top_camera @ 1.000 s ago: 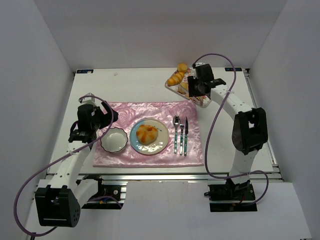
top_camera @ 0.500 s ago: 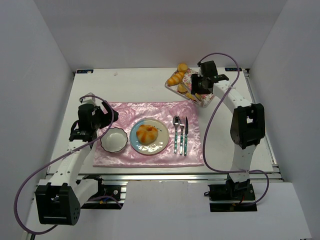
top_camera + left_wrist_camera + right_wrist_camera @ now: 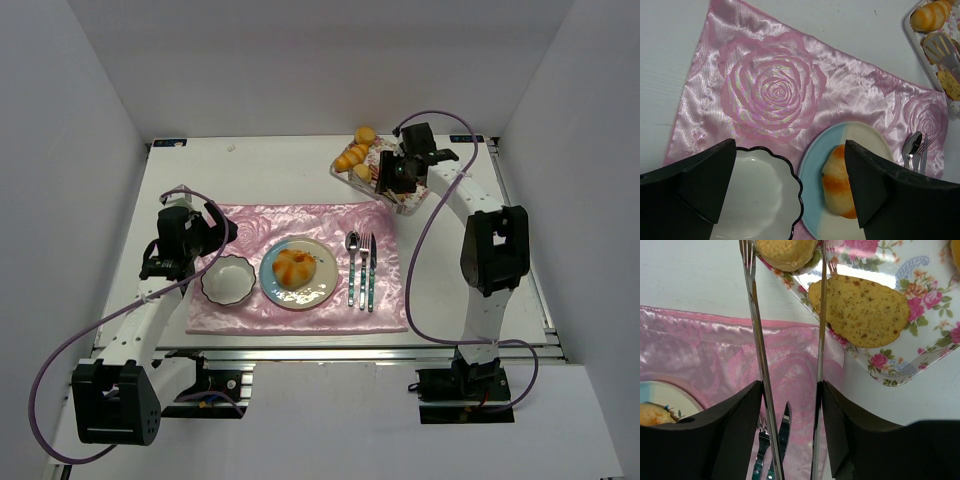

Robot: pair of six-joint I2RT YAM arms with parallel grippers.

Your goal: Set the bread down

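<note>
A floral tray point(image 3: 340, 170) at the back right holds several breads. In the right wrist view a round roll point(image 3: 786, 252) and a flat speckled slice point(image 3: 860, 310) lie on it point(image 3: 920, 340). My right gripper point(image 3: 395, 172) is shut on metal tongs point(image 3: 757, 330), whose two arms reach to either side of the round roll. One orange-topped bread point(image 3: 294, 266) lies on the blue and white plate point(image 3: 325, 285). My left gripper point(image 3: 215, 235) is open and empty, hovering above the placemat's back left corner, behind the bowl.
A pink rose placemat point(image 3: 250, 222) carries a scalloped white bowl point(image 3: 228, 279), the plate, and a spoon, fork and knife point(image 3: 362, 270). The cutlery shows below the tongs in the right wrist view point(image 3: 782, 430). White walls enclose the table.
My right gripper with the tongs has barely moved over the tray. The left arm has barely moved.
</note>
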